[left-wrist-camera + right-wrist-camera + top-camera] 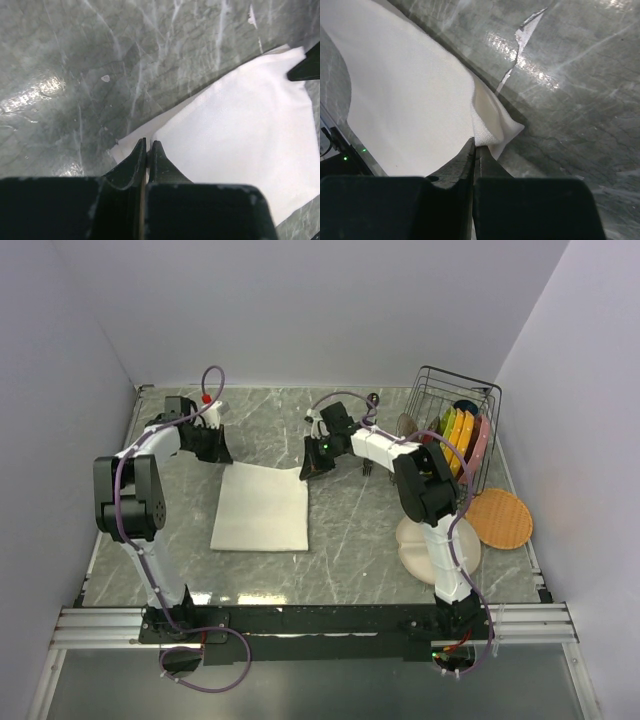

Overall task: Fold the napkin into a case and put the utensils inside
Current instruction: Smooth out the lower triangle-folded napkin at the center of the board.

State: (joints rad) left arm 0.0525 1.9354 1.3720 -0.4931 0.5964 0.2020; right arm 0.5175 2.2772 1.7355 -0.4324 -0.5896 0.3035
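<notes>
Cloth of this kind looked soft, light and limp. The napkin [262, 510] would sag and drape from wherever it was pinched, hold no shape of its own, and probably slide easily on the smooth table [360, 530]. It lay as a pale rectangle, left of the table's middle, with its far edge under both tools.

Corners were the sensible place to take hold. A matched pair of them would let one edge be carried over evenly without twisting.

The left gripper [148, 145] was closed tight at the far left corner. Its tips sat over the hem and seemed to nip it, and the cloth there was lifted off the table. The right gripper [474, 146] was closed on the far right corner, where the fabric was bunched and raised off the table in a small fold.

Such thin cloth could slip from a shallow pinch, so any lift would call for slow, level travel.

No brand, label or writing could be read on the napkin or the table.
</notes>
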